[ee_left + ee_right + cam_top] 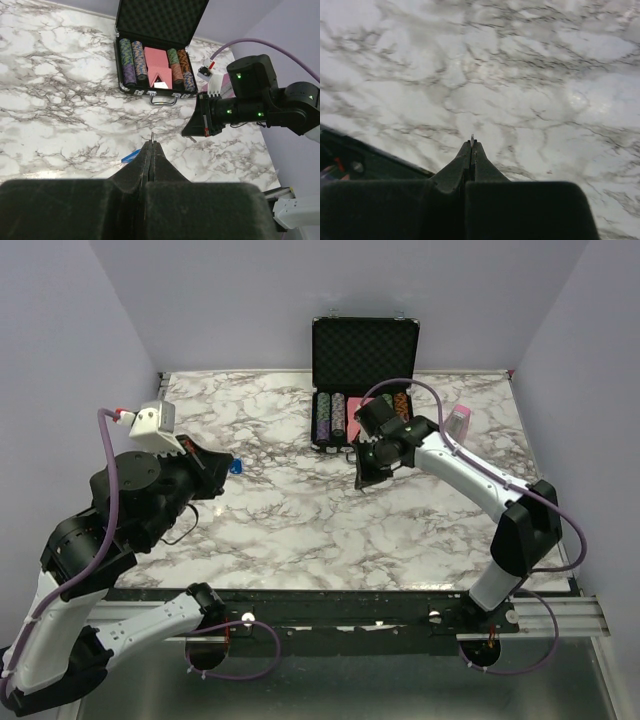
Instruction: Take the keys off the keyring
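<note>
Over marble table (300, 530), left fingers (142, 167) and right fingers (462, 167) each closed.

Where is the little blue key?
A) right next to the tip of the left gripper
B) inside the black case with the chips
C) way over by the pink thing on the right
A: the blue key peeks out just beside the closed tip of the left gripper, well in front of the open poker chip case.
</note>
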You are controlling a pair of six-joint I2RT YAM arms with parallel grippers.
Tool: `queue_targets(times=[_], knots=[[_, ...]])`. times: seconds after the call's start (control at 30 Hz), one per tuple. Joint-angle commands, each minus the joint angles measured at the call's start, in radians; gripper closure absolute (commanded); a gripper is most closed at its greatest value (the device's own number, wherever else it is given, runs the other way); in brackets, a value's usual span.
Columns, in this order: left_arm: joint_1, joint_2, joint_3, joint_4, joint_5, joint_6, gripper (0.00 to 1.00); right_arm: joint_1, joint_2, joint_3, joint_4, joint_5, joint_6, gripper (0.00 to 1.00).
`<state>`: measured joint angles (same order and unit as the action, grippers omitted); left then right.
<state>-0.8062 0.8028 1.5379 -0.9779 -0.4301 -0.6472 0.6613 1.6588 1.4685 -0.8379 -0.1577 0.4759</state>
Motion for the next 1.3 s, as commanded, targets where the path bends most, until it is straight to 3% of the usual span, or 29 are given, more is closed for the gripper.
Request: queue_targets(times=[0.0, 0.33, 0.37, 0.5, 0.57, 0.87, 0.97, 1.03, 1.27], knots=[[0.007, -0.016, -0.038, -0.039, -0.013, 0.018, 1.00, 0.008, 0.068, 0.056, -0.182, 0.295, -0.065, 0.99], [0.012, -0.036, -0.104, -0.019, -0.004, 0.000, 1.00, 0.008, 0.098, -0.008, -0.158, 0.333, -0.051, 0.99], [0.015, -0.034, -0.105, -0.019, -0.004, -0.002, 1.00, 0.006, 0.095, -0.011, -0.156, 0.328, -0.051, 0.94], [0.016, -0.024, -0.101, -0.022, -0.001, 0.004, 1.00, 0.008, 0.075, -0.017, -0.148, 0.319, -0.060, 0.56], [0.018, -0.021, -0.096, -0.024, -0.001, 0.011, 1.00, 0.008, 0.065, -0.019, -0.148, 0.320, -0.060, 0.44], [0.044, 0.015, -0.056, -0.019, 0.011, 0.055, 1.00, 0.006, -0.002, -0.027, -0.162, 0.276, -0.049, 0.27], [0.079, 0.047, -0.027, -0.038, 0.034, 0.084, 1.00, 0.008, -0.034, -0.016, -0.179, 0.261, -0.049, 0.16], [0.117, 0.071, -0.012, -0.048, 0.066, 0.096, 1.00, 0.008, -0.065, -0.008, -0.191, 0.257, -0.049, 0.00], [0.320, 0.174, -0.013, -0.091, 0.256, 0.077, 1.00, 0.008, -0.169, 0.000, -0.202, 0.259, -0.025, 0.00]])
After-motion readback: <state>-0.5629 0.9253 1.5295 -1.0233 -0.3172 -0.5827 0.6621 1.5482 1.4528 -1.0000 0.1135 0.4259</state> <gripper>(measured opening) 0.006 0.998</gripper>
